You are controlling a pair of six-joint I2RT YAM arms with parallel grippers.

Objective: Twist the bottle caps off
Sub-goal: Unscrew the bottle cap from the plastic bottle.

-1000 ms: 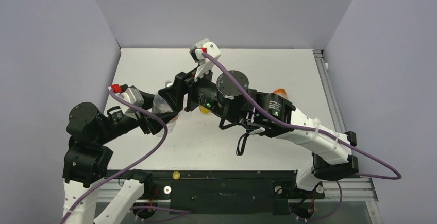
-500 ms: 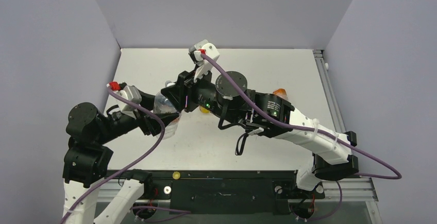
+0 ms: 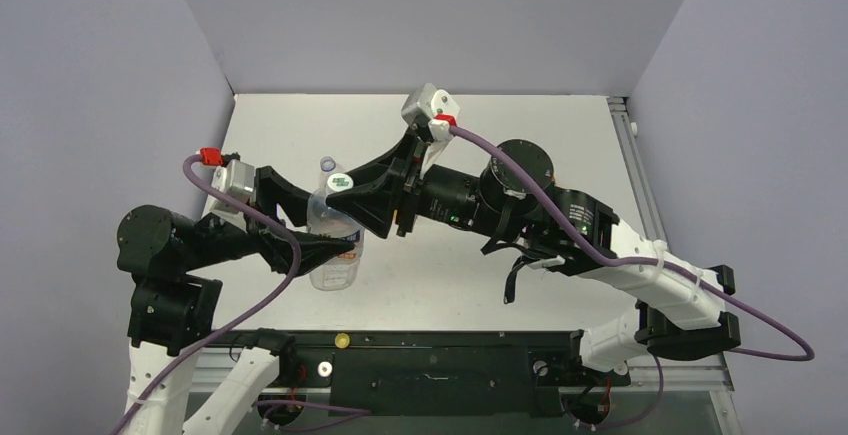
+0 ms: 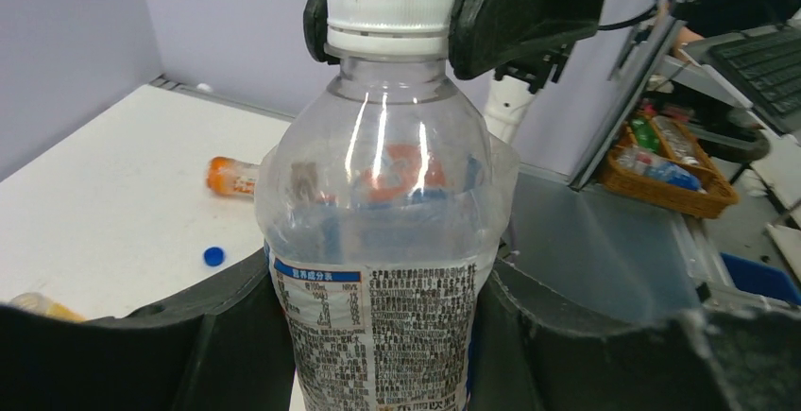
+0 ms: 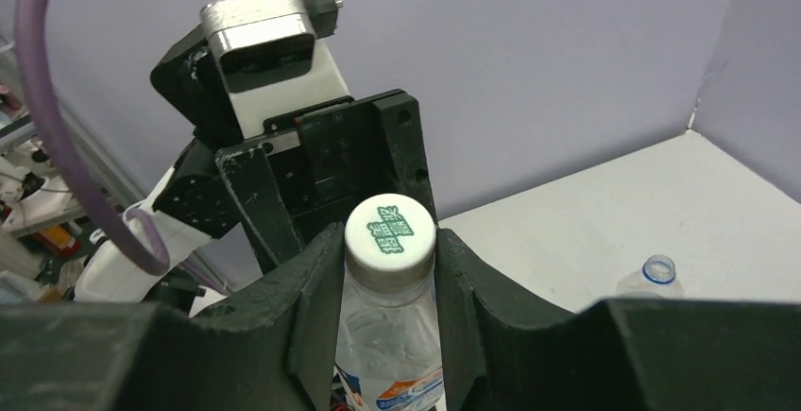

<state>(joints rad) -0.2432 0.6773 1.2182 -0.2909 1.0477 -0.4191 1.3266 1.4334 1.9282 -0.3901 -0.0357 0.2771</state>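
Observation:
My left gripper (image 3: 322,247) is shut on the body of the clear water bottle (image 4: 378,203) with the white-blue label and holds it upright above the table. Its white cap (image 5: 389,238) is on the neck. My right gripper (image 5: 389,246) is closed around this cap from the side; its fingers (image 4: 510,14) press both sides. It also shows in the top view (image 3: 352,195). A clear bottle with a blue neck ring (image 5: 648,277) stands uncapped behind. An orange bottle (image 4: 232,175) lies on the table, and a blue cap (image 4: 214,256) lies loose near it.
A yellowish bottle end (image 4: 38,305) shows at the left wrist view's lower left. A small yellow round piece (image 3: 342,340) sits on the black front rail. Purple walls enclose the white table (image 3: 560,135) on three sides. A wicker basket (image 4: 673,186) stands off the table.
The left gripper has raised the water bottle upright and brought it nearer. The right arm has swung right and its gripper now sits around the white cap.

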